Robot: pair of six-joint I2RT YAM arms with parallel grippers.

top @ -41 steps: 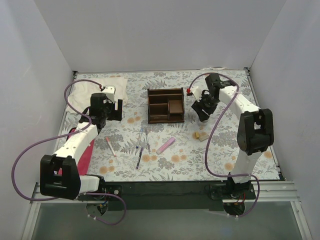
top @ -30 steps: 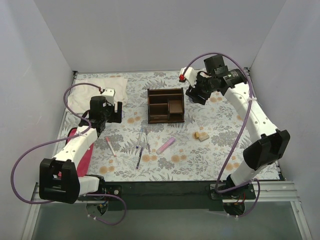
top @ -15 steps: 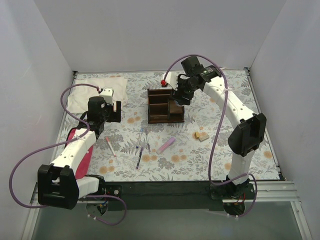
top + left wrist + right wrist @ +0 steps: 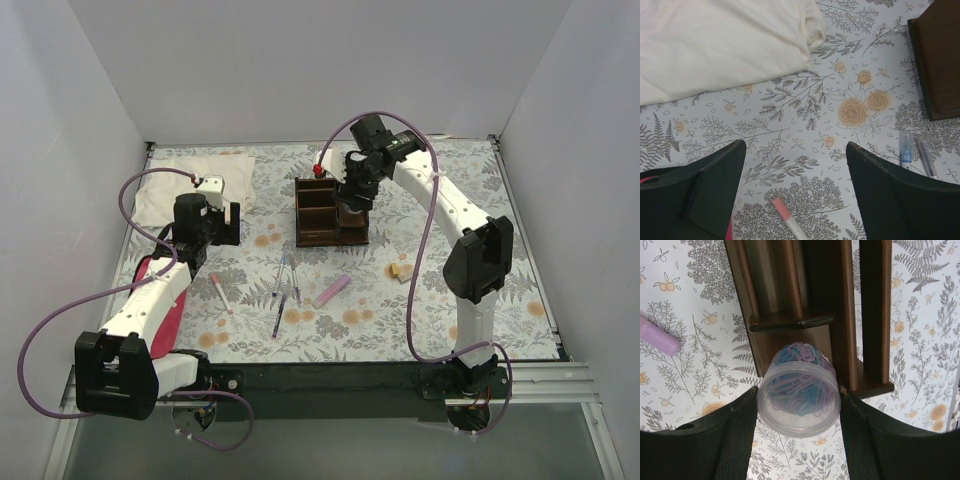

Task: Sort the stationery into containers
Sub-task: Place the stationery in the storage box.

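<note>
From above: right pincer over the right-hand part of the wooden organiser, far out across the counter; too small here to tell what sits in its grip. Left pincer beside the white cloth. Loose on the counter nearer the arms: thin pens, a pink bar, a tan block, all apart from the organiser. Plenty of open room between the two arms.

From the left wrist: fingers spread wide with nothing between them, above the printed counter. Cloth edge at upper left, a corner of the organiser at upper right, a pink-and-white pen just below the gap, a blue pen and a purple pen beside the right finger.

From the right wrist: closed on a clear round tub full of blue and purple paper clips, one finger on each side of its wall. Looks light, stiff and smooth, so likely to slip or tilt under an uneven squeeze; best held across the middle of the wall, as here, and kept level. Cannot tell whether lidded. Sits at the organiser's edge over the squarish right-hand compartment; cannot tell whether touching. Calls for a straight descent, with little spare room either side.
</note>
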